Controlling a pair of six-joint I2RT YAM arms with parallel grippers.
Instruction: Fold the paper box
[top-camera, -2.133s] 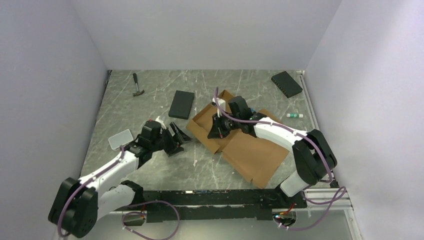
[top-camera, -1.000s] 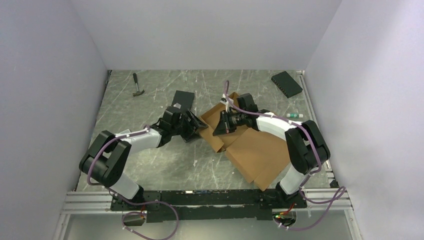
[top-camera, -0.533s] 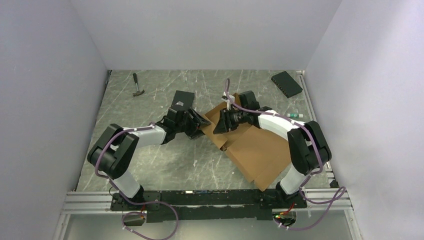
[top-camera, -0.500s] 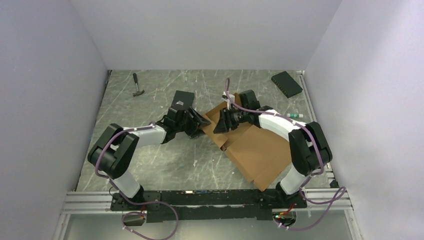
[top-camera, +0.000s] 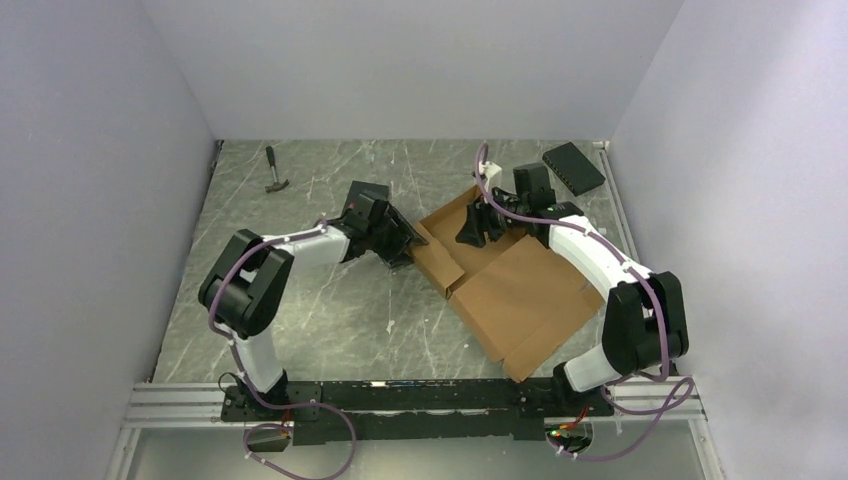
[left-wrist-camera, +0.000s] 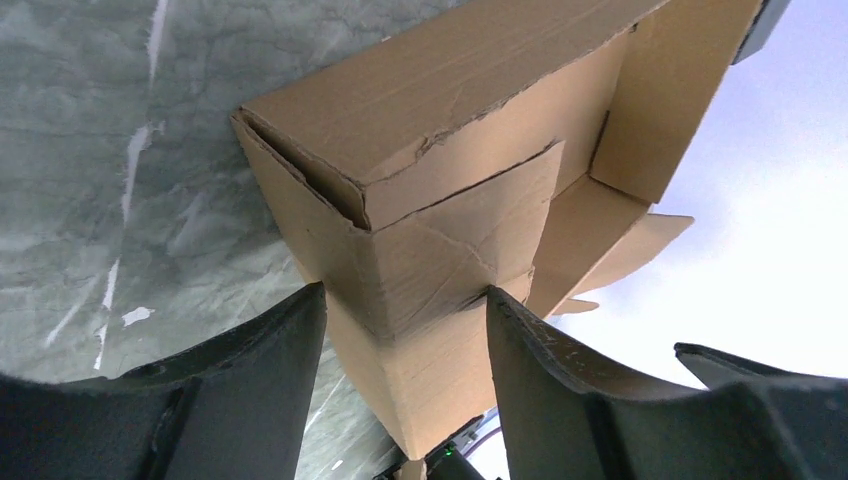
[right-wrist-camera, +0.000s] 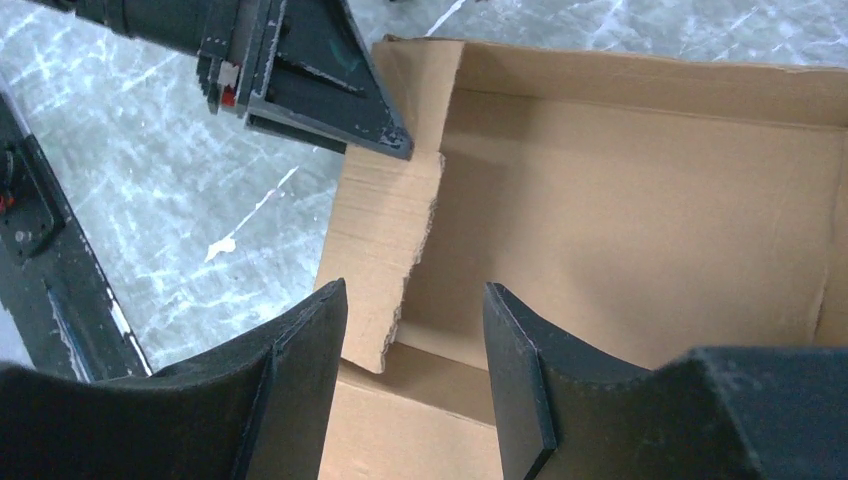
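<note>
Brown corrugated paper box (top-camera: 520, 300) lies on the desk (top-camera: 320, 310), long axis slanting from far centre to near right; my left tool (top-camera: 405, 243) meets its left corner, my right tool (top-camera: 472, 228) hangs over the tray end. Hammer (top-camera: 275, 172) and black box (top-camera: 573, 167) sit well apart, blocking nothing. Left wrist: jaws astride the corner wall (left-wrist-camera: 420, 265); whether they pinch it, I cannot tell. Right wrist: jaws parted, empty, above the torn flap (right-wrist-camera: 385, 240).

Plain pale lavender walls (top-camera: 400, 60) enclose a grey marbled tabletop (top-camera: 340, 300) scratched with white streaks, evenly lit.
</note>
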